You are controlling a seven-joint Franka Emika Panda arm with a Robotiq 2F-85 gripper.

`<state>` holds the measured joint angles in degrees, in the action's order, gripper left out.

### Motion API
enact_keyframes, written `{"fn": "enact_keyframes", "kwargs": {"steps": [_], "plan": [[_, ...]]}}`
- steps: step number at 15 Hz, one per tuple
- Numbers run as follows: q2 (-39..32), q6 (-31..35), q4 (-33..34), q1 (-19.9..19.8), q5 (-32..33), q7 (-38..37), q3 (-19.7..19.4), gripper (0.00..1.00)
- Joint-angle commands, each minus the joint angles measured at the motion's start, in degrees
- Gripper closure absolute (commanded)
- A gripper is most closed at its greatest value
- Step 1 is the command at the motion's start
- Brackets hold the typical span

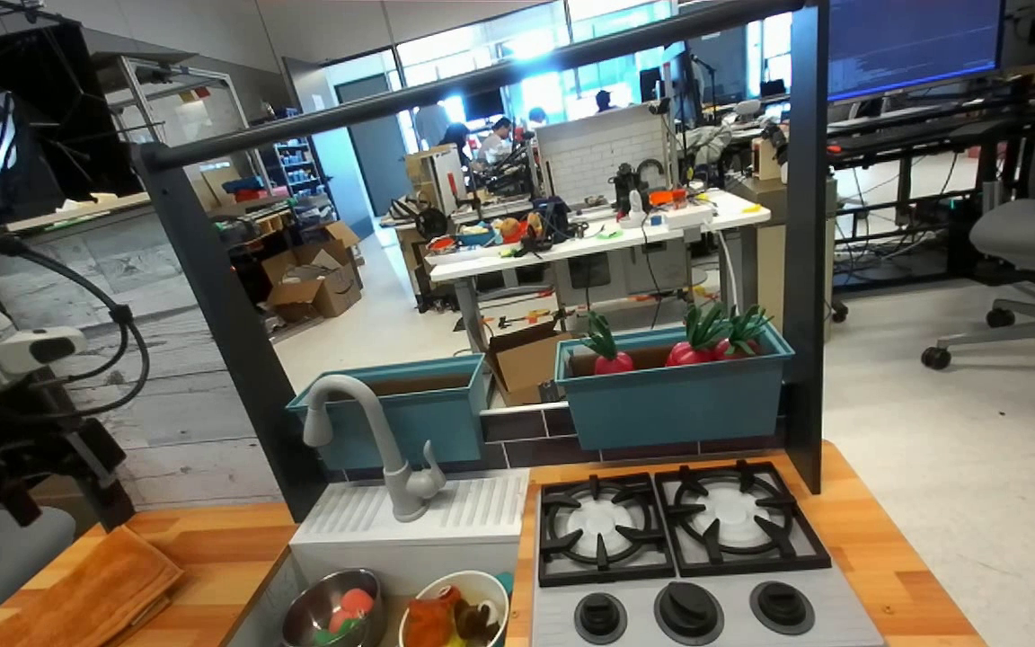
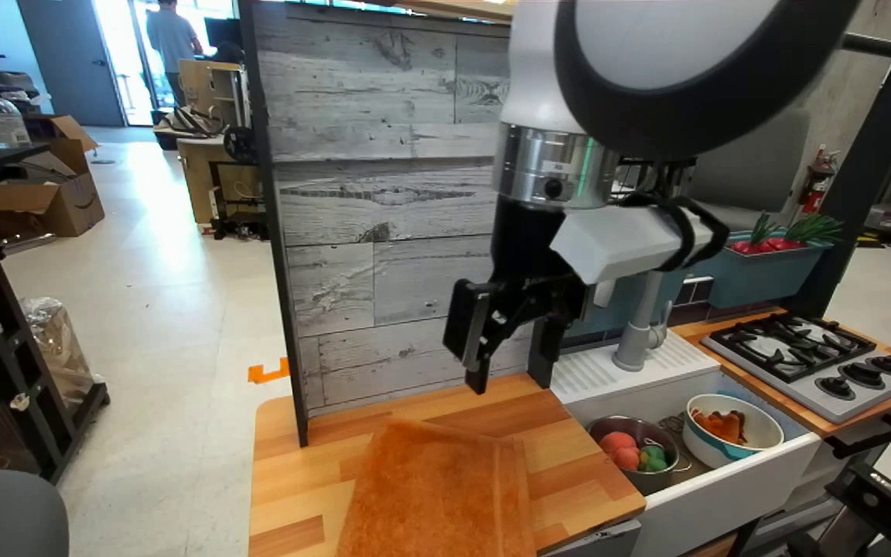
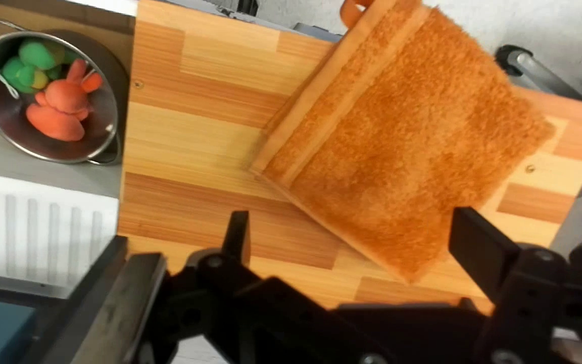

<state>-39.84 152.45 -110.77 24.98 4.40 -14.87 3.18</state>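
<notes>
My gripper [image 3: 351, 227] stands open with nothing between its fingers. In the wrist view the fingers are wide apart above the wooden counter [image 3: 185, 151]. Below them lies a folded orange towel [image 3: 397, 151], one corner showing between the fingertips. The towel looks flat on the counter, with a loop at its far end. In an exterior view the gripper [image 2: 509, 379] hangs over the counter behind the towel [image 2: 438, 495], apart from it. At the left edge of an exterior view the gripper [image 1: 68, 514] also shows, above the towel [image 1: 91, 589].
Beside the counter, a white sink [image 2: 732, 495] holds a metal pot [image 2: 650, 483] with pink and green soft toys and a white-teal tub [image 2: 712, 449] with brownish items. A grey faucet [image 1: 383, 431], stove [image 1: 603, 575] and teal planters [image 1: 675, 413] stand farther along. A wood-look panel [image 2: 384, 193] rises behind the counter.
</notes>
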Motion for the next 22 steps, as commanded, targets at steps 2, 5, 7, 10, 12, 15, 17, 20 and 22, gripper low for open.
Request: {"fn": "enact_keyframes", "kwargs": {"steps": [2,5,7,10,12,15,17,20,22], "plan": [[-1.80,-1.42,3.48,2.16,2.15,-0.76,0.61,0.00],[-5.38,-1.34,7.18,5.19,3.46,-2.61,-0.39,0.00],[-6.77,-0.08,8.13,5.18,3.47,-2.36,-0.34,0.00],[-10.32,-0.79,11.53,6.06,3.25,-2.44,0.62,0.00],[-13.36,-2.40,15.19,5.97,2.46,-1.81,2.17,0.00],[-18.29,-4.35,21.22,7.24,2.42,-2.74,1.80,0.00],[-16.11,-2.11,17.35,6.81,2.54,-2.12,1.96,0.00],[-18.28,-2.25,19.79,6.96,2.47,-2.08,1.89,0.00],[-19.09,-2.46,20.04,7.16,2.87,-1.60,1.74,0.00]]}}
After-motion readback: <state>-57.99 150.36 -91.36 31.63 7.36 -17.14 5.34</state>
